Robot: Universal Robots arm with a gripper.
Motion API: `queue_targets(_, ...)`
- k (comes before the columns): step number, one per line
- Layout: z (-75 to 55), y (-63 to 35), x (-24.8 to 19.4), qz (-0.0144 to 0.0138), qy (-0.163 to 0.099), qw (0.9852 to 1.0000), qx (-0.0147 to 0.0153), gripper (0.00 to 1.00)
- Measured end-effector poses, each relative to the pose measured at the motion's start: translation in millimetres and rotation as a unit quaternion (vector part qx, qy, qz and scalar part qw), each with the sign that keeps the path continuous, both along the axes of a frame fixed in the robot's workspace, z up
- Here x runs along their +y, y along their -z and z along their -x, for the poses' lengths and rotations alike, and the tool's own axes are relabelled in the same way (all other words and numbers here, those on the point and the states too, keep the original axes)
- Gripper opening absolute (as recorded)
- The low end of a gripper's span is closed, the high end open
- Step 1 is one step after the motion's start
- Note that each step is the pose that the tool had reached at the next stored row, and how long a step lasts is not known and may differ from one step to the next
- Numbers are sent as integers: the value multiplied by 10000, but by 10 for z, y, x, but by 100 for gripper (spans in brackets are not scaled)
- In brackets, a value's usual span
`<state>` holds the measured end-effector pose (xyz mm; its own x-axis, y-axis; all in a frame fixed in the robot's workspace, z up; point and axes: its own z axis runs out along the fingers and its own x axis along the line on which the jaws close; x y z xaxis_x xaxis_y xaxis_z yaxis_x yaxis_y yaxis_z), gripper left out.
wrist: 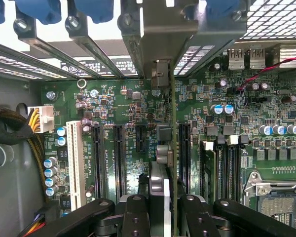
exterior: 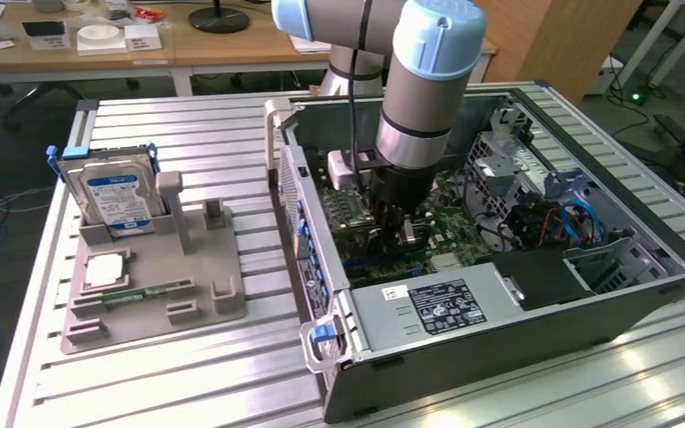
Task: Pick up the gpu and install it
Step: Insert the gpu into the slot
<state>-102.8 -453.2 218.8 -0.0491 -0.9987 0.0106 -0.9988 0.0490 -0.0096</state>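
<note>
Black gripper (wrist: 160,207) jaws are clenched on the gpu (wrist: 171,148), a thin flat card seen edge-on with a pale metal end bracket. In the exterior view the gripper (exterior: 392,234) hangs inside the open dark grey computer case (exterior: 485,357), frame centre, holding the card upright just above the green motherboard's (wrist: 138,108) black slots.

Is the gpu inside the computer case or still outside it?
Inside: the hand holds the gpu on edge above the motherboard.
</note>
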Motion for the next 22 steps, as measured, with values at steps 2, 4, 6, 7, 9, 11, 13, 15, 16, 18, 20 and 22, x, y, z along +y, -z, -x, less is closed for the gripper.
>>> queue_targets(2,0,0,0,0,0,10000,0,28)
queue_targets(4,0,0,0,0,0,10000,0,28)
queue_targets(6,1,0,0,-1,-1,10000,5,28)
queue_targets(7,4,1,0,-1,0,10000,9,28)
queue_targets(9,10,3,1,-3,-1,10000,9,28)
queue_targets(11,11,1,0,-2,-2,10000,13,28)
queue_targets(13,13,0,0,-1,0,10000,14,28)
queue_targets(15,13,1,0,0,0,10000,14,28)
queue_targets(16,13,5,0,1,0,10000,14,28)
queue_targets(18,13,21,0,1,-1,10000,14,28)
queue_targets(20,13,28,-1,2,0,10000,15,28)
queue_targets(22,13,30,0,2,0,10000,15,28)
